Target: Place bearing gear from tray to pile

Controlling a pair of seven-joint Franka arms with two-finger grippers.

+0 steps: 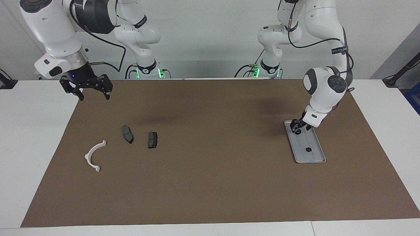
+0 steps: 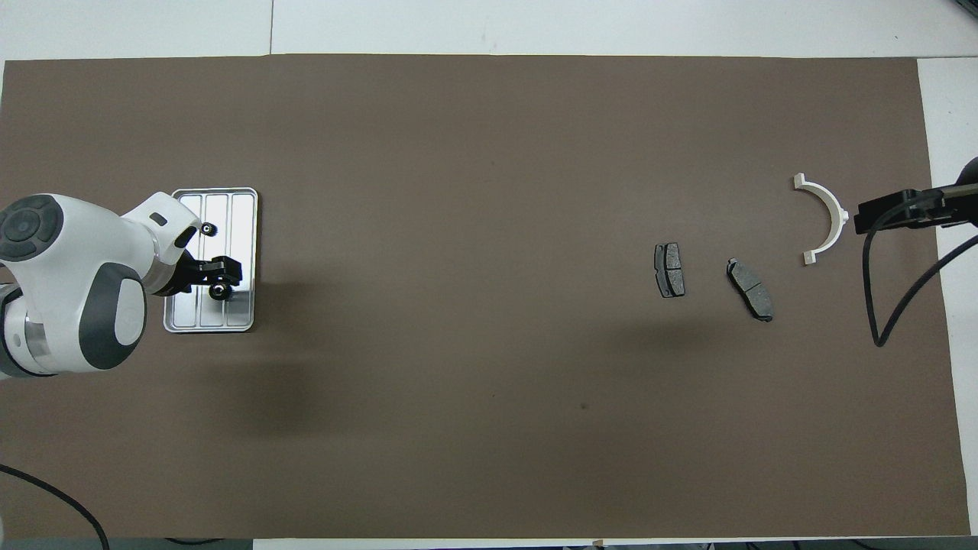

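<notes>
Even, bright overhead light on your brown mat (image 1: 210, 183); no harsh glare. Soft diffuse arm shadows on mat at 9 and 4 o'clock in overhead view. Tray (image 2: 243, 229) shows mild sheen. Both views sharp, no motion blur, edges straight.

We see a brown mat (image 1: 210, 170) covering most of a white table (image 1: 32, 131), with bare white margins around it.
</notes>
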